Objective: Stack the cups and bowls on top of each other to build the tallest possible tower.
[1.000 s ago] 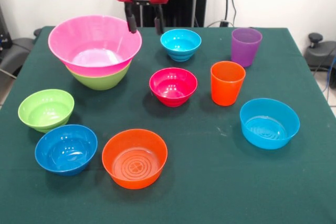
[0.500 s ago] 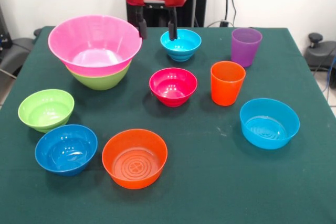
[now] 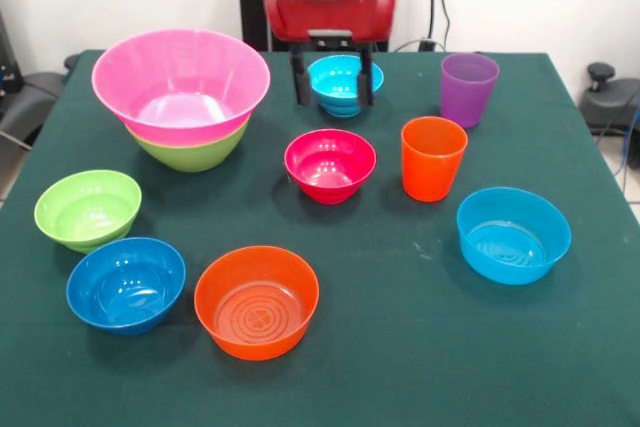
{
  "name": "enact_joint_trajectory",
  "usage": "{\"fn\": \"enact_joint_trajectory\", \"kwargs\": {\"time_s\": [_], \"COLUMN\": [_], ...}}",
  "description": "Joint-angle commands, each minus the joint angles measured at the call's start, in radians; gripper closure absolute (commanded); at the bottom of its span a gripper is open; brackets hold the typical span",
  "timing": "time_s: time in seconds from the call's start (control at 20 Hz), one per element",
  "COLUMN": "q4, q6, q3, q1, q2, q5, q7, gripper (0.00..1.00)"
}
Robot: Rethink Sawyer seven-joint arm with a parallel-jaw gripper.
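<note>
Overhead, claw point(image 3: 332, 90) open well above the bowls point(image 3: 343, 79); no legible writing.

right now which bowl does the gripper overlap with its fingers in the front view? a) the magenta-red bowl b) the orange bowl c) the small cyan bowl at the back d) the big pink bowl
c: the open gripper hangs high above the table, only overlapping the small cyan bowl in the front view, while the magenta-red bowl, orange bowl and big pink bowl sit clear of it.

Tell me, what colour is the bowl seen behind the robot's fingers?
Cyan small bowl, seen best in the front view.
</note>
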Motion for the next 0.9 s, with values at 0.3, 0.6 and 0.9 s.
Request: {"fn": "enact_joint_trajectory", "kwargs": {"time_s": [0.3, 0.6, 0.9], "q4": [-0.137, -0.152, -0.174], "q6": [0.108, 0.099, 0.074], "q3": [0.023, 0.008, -0.006], "q1": [0.114, 0.139, 0.173], "q2": [0.085, 0.094, 0.124], "q5": [0.033, 0.047, 0.065], "q7": [0.126, 0.138, 0.160], "gripper": [0.00, 0.00, 0.00]}}
